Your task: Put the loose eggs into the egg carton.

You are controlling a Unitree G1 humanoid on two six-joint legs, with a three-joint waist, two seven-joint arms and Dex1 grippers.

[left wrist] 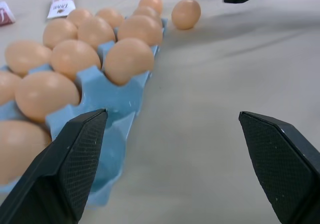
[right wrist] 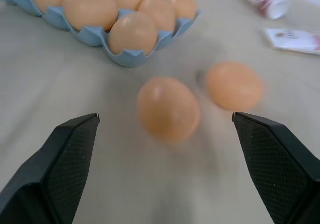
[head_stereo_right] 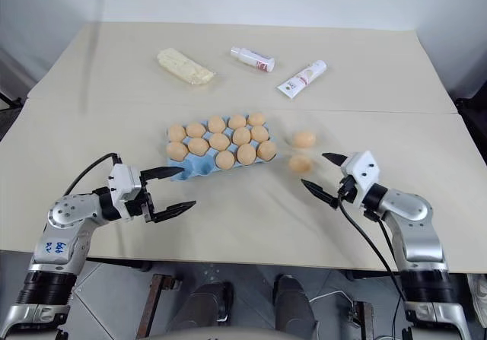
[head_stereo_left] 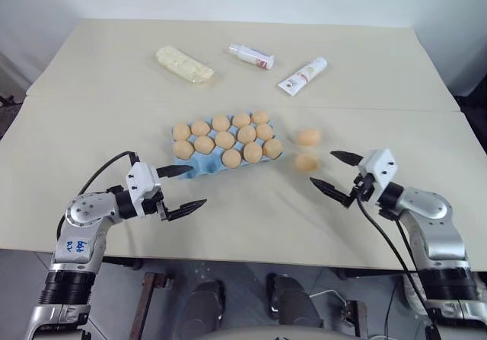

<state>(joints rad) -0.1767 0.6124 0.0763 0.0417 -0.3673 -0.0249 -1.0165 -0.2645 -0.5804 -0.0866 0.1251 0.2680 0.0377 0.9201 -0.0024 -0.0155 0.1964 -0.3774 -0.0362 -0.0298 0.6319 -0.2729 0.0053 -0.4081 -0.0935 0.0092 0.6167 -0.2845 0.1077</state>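
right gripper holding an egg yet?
No: the right gripper stands open and empty, with the two loose eggs lying on the table ahead of its fingers.

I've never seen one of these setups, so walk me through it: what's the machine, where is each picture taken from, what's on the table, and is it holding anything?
It is a humanoid robot with two arms, each ending in a gripper of two black fingers. Two pictures come from cameras in its head, looking down over the table. The other two come from cameras on its wrists, looking out between each gripper's fingers.

On the table sits a light-blue egg carton, holding thirteen tan eggs with a near-left cup or two unfilled. Two loose eggs lie just to its right. Farther back are a pale yellow wrapped block, a small bottle and a white tube.

Nothing is held. The left gripper and right gripper are both open, the right one facing the loose eggs.
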